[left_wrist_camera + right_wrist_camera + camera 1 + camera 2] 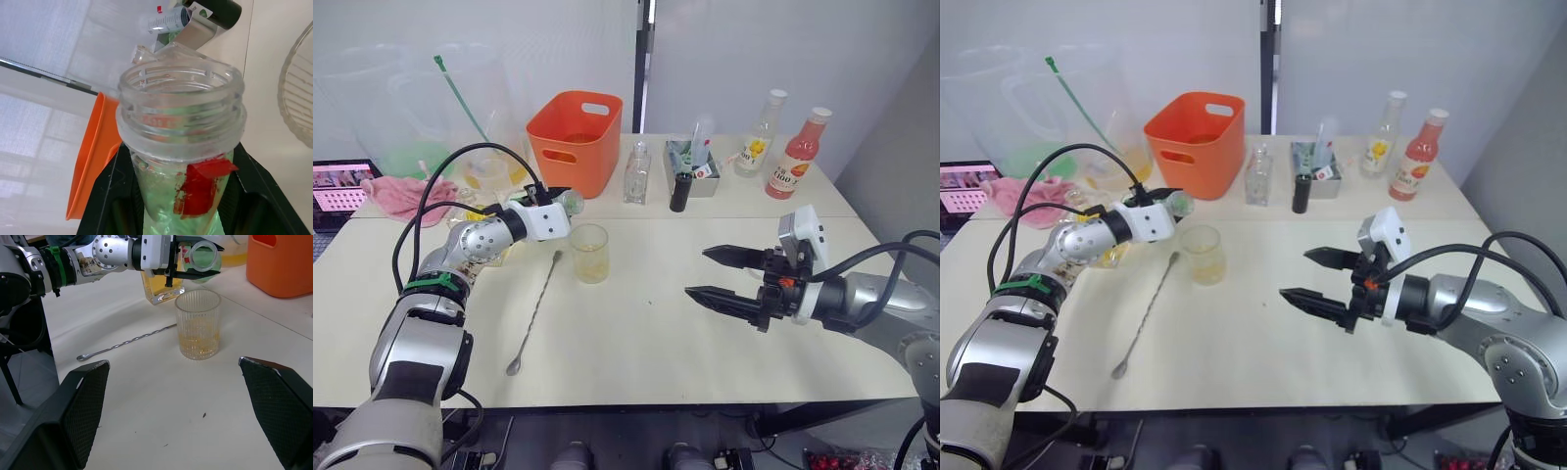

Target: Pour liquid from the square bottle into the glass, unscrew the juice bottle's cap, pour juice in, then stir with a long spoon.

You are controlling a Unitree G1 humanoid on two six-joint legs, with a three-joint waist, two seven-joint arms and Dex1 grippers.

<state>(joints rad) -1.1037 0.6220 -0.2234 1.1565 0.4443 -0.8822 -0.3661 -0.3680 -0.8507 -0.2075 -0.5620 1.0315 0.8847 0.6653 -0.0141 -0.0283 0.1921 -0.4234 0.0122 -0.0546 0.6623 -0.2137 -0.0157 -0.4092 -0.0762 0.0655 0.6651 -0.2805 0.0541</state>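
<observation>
My left gripper [556, 200] is shut on the juice bottle [181, 122], a pale-green bottle tipped on its side. Its open mouth [203, 256] points over the glass [589, 253], just above the far rim. The juice bottle's cap is out of view. The ribbed glass holds a little yellowish liquid at the bottom. Beneath my left wrist stands the square bottle [159, 288] with yellow contents. The long spoon [533, 311] lies flat on the table, left of the glass. My right gripper [720, 275] is open and empty, well above the table to the right of the glass.
An orange bin [575, 142] stands behind the glass. Along the back are a slim clear bottle [637, 174], a black canister [680, 191], a yellow-labelled bottle [759, 137] and a pink-red bottle [796, 157]. At the far left lies a pink cloth [401, 196], and a green stick [460, 98] leans in a clear pitcher.
</observation>
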